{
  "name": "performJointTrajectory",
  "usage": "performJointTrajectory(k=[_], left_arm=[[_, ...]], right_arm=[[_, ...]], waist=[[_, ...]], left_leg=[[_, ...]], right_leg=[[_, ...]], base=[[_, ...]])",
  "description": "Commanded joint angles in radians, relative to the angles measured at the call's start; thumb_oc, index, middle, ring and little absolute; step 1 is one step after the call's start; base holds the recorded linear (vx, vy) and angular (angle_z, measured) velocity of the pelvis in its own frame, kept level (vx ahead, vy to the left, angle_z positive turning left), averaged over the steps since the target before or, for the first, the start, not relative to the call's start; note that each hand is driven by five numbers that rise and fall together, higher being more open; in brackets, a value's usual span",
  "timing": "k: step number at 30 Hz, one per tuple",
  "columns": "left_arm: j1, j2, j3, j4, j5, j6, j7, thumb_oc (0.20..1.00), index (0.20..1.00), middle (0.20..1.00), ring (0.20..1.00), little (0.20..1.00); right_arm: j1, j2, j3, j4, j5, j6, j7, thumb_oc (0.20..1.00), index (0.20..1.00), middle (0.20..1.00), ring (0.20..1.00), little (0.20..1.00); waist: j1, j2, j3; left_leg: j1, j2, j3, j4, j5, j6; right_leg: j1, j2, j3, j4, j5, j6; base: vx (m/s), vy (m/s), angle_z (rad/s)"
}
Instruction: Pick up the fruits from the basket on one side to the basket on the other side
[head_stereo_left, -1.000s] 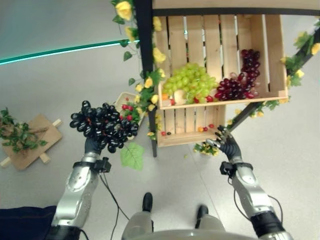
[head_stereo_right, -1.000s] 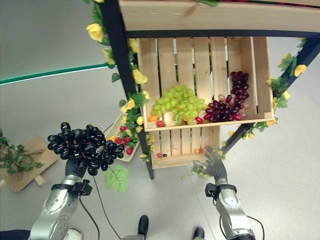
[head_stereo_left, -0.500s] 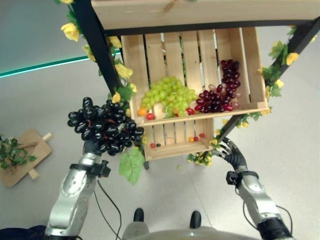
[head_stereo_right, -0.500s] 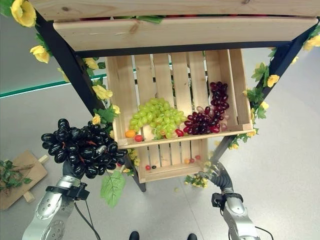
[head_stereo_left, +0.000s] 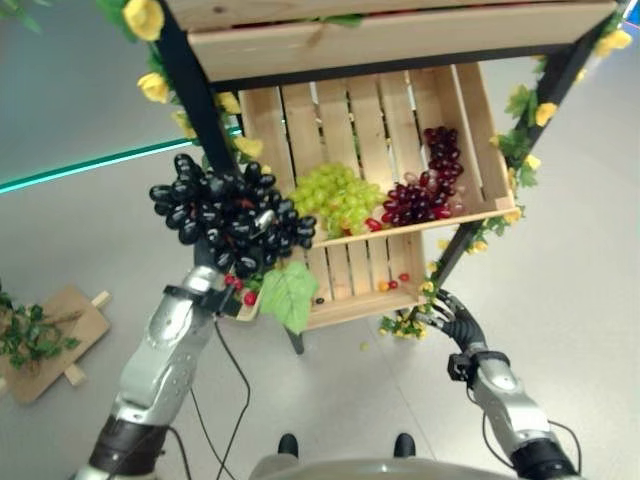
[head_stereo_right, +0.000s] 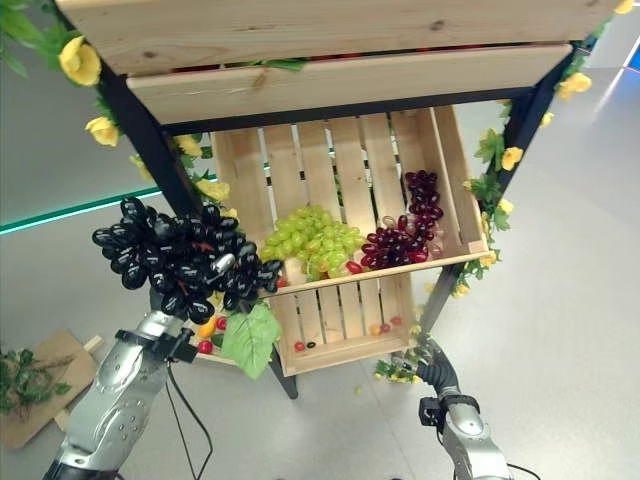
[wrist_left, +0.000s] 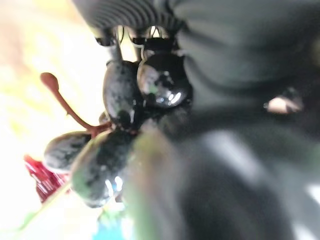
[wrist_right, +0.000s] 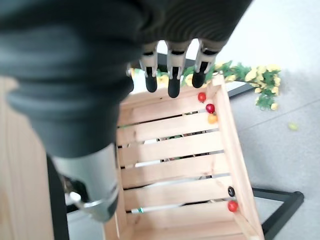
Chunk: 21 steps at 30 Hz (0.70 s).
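**Black grapes held aloft at the stand's left post**

The left hand (head_stereo_left: 207, 272) is clamped around a bunch of black grapes (head_stereo_left: 230, 212), raised in front of the black left post (head_stereo_left: 190, 85) of the fruit stand, level with the middle wooden crate (head_stereo_left: 465, 110). A green leaf (head_stereo_left: 288, 293) hangs from the bunch. In that crate, green grapes (head_stereo_left: 335, 195) lie toward its left front and red grapes (head_stereo_left: 425, 185) toward its right front. The lower crate (wrist_right: 175, 165) holds a few small fruits along its edges. The right hand (head_stereo_left: 447, 317) hangs by the stand's right leg, fingers (wrist_right: 172, 75) straight and empty.
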Motion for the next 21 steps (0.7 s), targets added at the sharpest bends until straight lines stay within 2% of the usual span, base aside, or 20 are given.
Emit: performJointTrajectory(k=[1,4,5,9,10,13,18,19,20,21], left_arm=[[-0.202,0.039,-0.009,0.091,-0.055,-0.091,0.045,0.200,0.200,0.200,0.200,0.200],[-0.256,0.050,-0.045,0.135,-0.108,-0.090,0.045,0.200,0.200,0.200,0.200,0.200],[-0.325,0.097,-0.072,0.163,-0.108,-0.089,0.051,0.200,0.200,0.200,0.200,0.200],[-0.411,0.125,-0.134,0.194,-0.168,-0.085,0.042,0.200,0.200,0.200,0.200,0.200],[-0.492,0.133,-0.184,0.248,-0.198,-0.079,0.044,0.200,0.200,0.200,0.200,0.200],[-0.608,0.146,-0.242,0.351,-0.220,-0.080,0.056,0.200,0.200,0.200,0.200,0.200],[-0.767,0.176,-0.285,0.593,-0.154,-0.080,0.106,0.200,0.200,0.200,0.200,0.200],[-0.788,0.181,-0.295,0.646,-0.127,-0.069,0.114,0.200,0.200,0.200,0.200,0.200],[-0.854,0.221,-0.327,0.717,-0.031,-0.064,0.113,0.200,0.200,0.200,0.200,0.200],[-0.862,0.219,-0.319,0.765,-0.026,-0.065,0.141,0.200,0.200,0.200,0.200,0.200]], right_arm=[[-0.053,-0.034,0.022,-0.026,0.000,-0.023,0.012,1.000,1.000,1.000,1.000,1.000],[-0.059,-0.042,0.033,-0.022,-0.006,-0.017,0.015,1.000,1.000,1.000,1.000,1.000],[-0.062,-0.046,0.043,-0.002,-0.006,-0.014,0.015,1.000,1.000,1.000,1.000,1.000],[-0.060,-0.041,0.053,0.002,-0.003,-0.012,0.017,1.000,1.000,1.000,1.000,1.000],[-0.069,-0.044,0.069,0.016,0.003,-0.011,0.015,1.000,1.000,1.000,1.000,1.000],[-0.074,-0.047,0.085,0.024,0.008,-0.012,0.017,1.000,1.000,1.000,1.000,1.000],[-0.074,-0.046,0.098,0.035,0.017,-0.016,0.014,1.000,1.000,1.000,1.000,1.000],[-0.070,-0.048,0.101,0.033,0.018,-0.016,0.011,1.000,1.000,1.000,1.000,1.000],[-0.072,-0.047,0.103,0.043,0.017,-0.019,0.008,1.000,1.000,1.000,1.000,1.000],[-0.068,-0.045,0.102,0.038,0.018,-0.018,0.009,1.000,1.000,1.000,1.000,1.000]], waist=[[-0.048,-0.016,-0.017],[-0.060,-0.012,-0.016],[-0.067,-0.008,-0.017],[-0.074,-0.008,-0.020],[-0.082,-0.007,-0.025],[-0.091,-0.008,-0.028],[-0.101,-0.009,-0.029],[-0.105,-0.007,-0.029],[-0.106,-0.007,-0.026],[-0.107,-0.007,-0.027]], left_leg=[[-0.060,-0.015,0.022,0.216,-0.194,0.004],[-0.059,-0.016,0.027,0.217,-0.194,0.004],[-0.056,-0.016,0.030,0.212,-0.192,0.003],[-0.053,-0.015,0.030,0.206,-0.190,0.004],[-0.048,-0.016,0.031,0.202,-0.191,0.005],[-0.044,-0.018,0.033,0.201,-0.192,0.005],[-0.036,-0.020,0.039,0.198,-0.195,0.004],[-0.036,-0.019,0.041,0.198,-0.196,0.004],[-0.036,-0.020,0.042,0.200,-0.198,0.003],[-0.036,-0.020,0.042,0.200,-0.197,0.003]], right_leg=[[0.061,-0.041,-0.031,0.082,-0.233,0.025],[0.059,-0.040,-0.027,0.081,-0.231,0.027],[0.058,-0.039,-0.027,0.080,-0.229,0.028],[0.060,-0.037,-0.031,0.078,-0.229,0.032],[0.062,-0.037,-0.029,0.079,-0.228,0.033],[0.067,-0.039,-0.031,0.078,-0.228,0.036],[0.070,-0.041,-0.033,0.077,-0.226,0.042],[0.069,-0.042,-0.031,0.078,-0.226,0.043],[0.070,-0.042,-0.029,0.078,-0.226,0.045],[0.068,-0.043,-0.030,0.079,-0.225,0.047]], base=[[0.03,-0.024,-0.10],[0.02,-0.013,-0.22],[0.01,-0.017,-0.13],[0.03,-0.027,-0.05],[0.04,-0.022,0.01],[0.04,-0.020,0.03],[0.02,-0.007,0.00],[0.00,0.000,0.00],[0.00,0.000,0.00],[0.01,0.005,-0.03]])
